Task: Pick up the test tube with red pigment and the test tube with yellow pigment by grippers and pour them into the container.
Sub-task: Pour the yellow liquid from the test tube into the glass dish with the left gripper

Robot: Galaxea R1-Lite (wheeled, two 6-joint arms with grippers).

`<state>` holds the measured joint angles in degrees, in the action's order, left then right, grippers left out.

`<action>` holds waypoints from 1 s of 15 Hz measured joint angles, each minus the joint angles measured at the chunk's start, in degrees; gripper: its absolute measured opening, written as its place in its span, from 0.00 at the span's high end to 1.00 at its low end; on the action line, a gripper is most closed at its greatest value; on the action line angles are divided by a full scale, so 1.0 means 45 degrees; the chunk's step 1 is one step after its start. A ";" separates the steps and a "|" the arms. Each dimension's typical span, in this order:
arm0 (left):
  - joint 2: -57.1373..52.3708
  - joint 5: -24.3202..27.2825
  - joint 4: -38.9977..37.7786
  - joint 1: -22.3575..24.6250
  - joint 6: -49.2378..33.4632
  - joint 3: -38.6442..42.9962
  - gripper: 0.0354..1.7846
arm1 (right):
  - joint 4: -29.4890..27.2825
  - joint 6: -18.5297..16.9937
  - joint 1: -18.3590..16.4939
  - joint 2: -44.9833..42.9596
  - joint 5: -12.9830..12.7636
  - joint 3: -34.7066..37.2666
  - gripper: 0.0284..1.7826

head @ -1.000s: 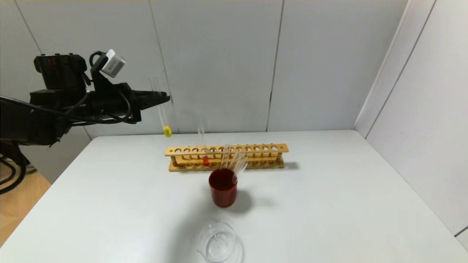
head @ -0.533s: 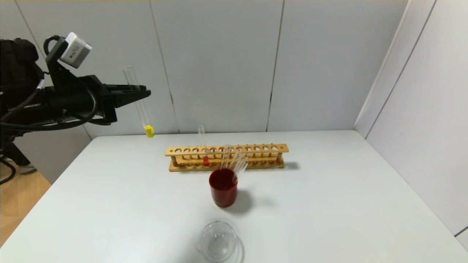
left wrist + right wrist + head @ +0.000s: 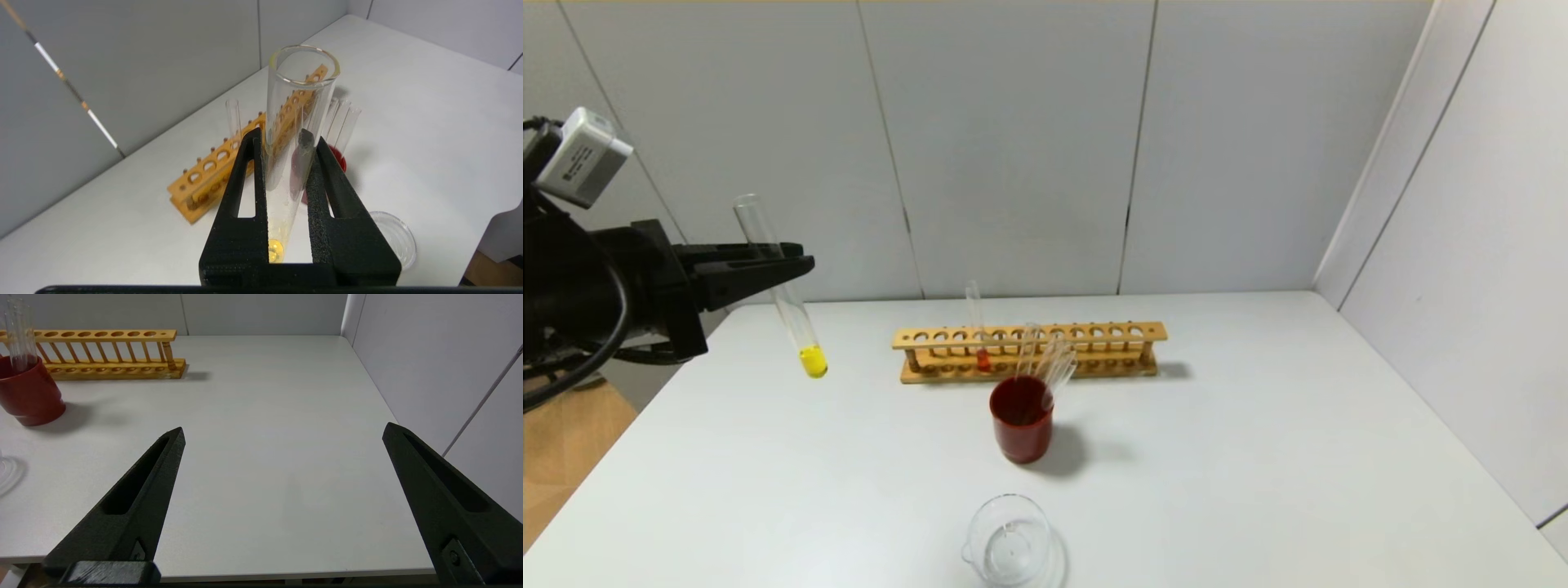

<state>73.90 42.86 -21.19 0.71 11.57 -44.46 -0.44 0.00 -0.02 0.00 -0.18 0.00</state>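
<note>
My left gripper (image 3: 788, 263) is shut on the test tube with yellow pigment (image 3: 783, 302) and holds it nearly upright in the air over the table's far left. The left wrist view shows the tube (image 3: 294, 122) between my left gripper's (image 3: 282, 141) fingers, yellow liquid at its base. The test tube with red pigment (image 3: 977, 327) stands in the wooden rack (image 3: 1094, 333). The clear glass container (image 3: 1008, 541) sits at the front edge, also in the left wrist view (image 3: 394, 237). My right gripper (image 3: 284, 430) is open and empty above the table's right front edge, out of the head view.
A dark-red cup (image 3: 1021, 420) with several clear empty tubes (image 3: 1054, 363) stands in front of the rack, between it and the container. Grey walls close the back and the right side. The table's left edge (image 3: 613, 445) drops to the floor.
My left gripper has moved left with the yellow tube, away from the rack. The rack, cup and container have not moved.
</note>
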 joint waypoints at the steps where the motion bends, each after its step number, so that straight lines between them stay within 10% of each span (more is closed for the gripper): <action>1: -0.0382 -0.0379 0.0016 0.0000 0.0014 0.0485 0.84 | 0.0000 0.0000 0.0000 0.0000 0.0005 0.0000 0.05; 15: -0.2807 -0.1709 0.0360 -0.0959 0.0477 0.4343 0.84 | 0.0000 0.0000 -0.0005 0.0000 0.0000 0.0000 0.05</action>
<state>61.27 35.17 -19.57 -3.61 13.71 -24.92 -0.44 0.00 -0.05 0.00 -0.18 0.00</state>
